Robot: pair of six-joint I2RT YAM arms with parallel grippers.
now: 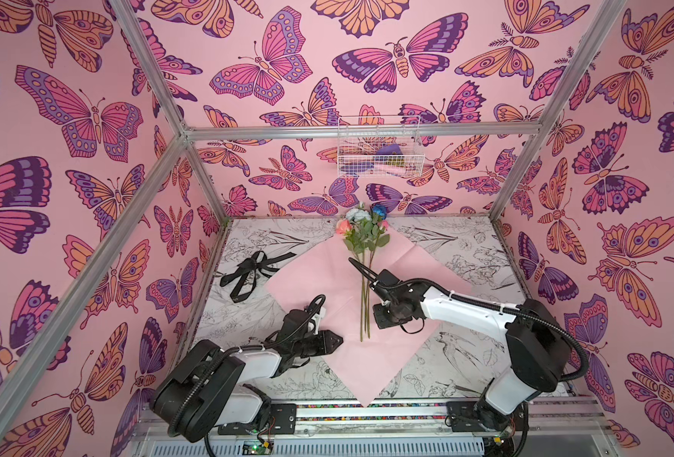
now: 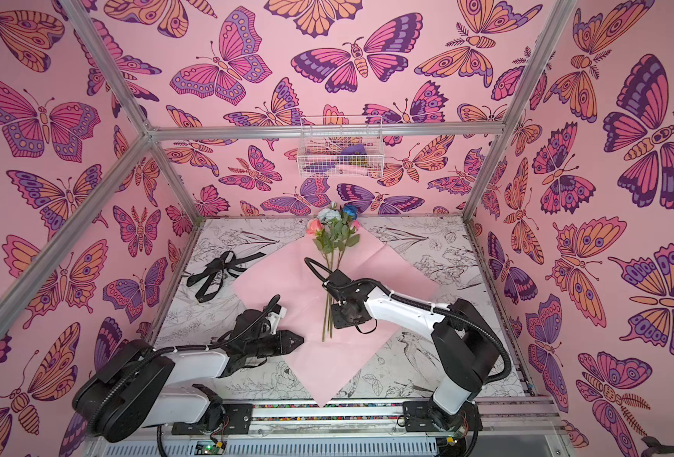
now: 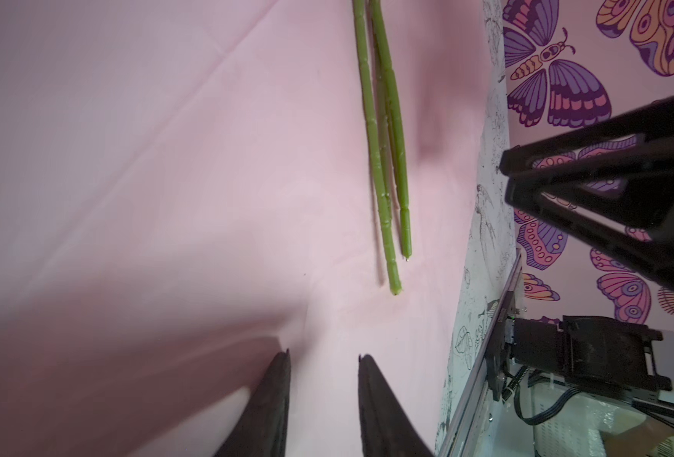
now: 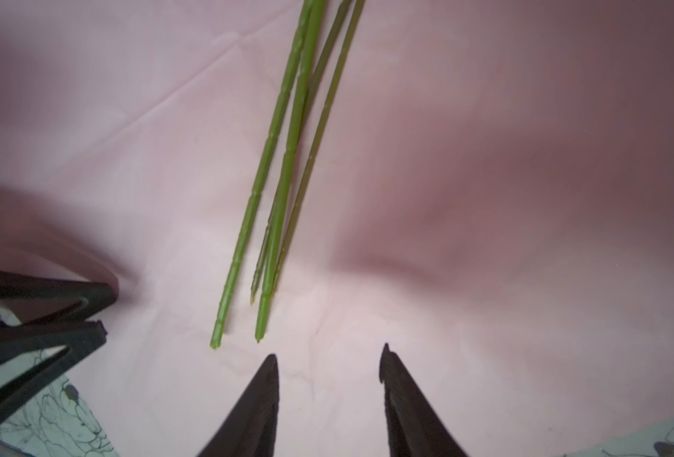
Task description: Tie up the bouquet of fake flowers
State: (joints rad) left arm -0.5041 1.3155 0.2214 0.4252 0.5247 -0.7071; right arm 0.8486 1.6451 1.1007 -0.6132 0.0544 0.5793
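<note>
The bouquet of fake flowers [image 1: 364, 233] [image 2: 334, 233] lies on a pink paper sheet [image 1: 311, 285] [image 2: 283, 285], blooms toward the back wall and bare green stems [image 3: 382, 158] [image 4: 283, 170] pointing to the front. My left gripper [image 1: 340, 340] [image 2: 300, 339] [image 3: 324, 354] is low over the paper, left of the stem ends, open with only paper between its fingers. My right gripper [image 1: 376, 321] [image 2: 337, 319] [image 4: 329, 350] stands open just right of the lower stems, holding nothing. The stems touch neither gripper.
A long black ribbon [image 1: 248, 273] [image 2: 216, 277] lies crumpled on the printed tabletop [image 1: 466, 348] left of the paper. A white wire basket [image 1: 378, 146] hangs on the back wall. Aluminium frame posts [image 1: 519, 158] stand at the table's corners.
</note>
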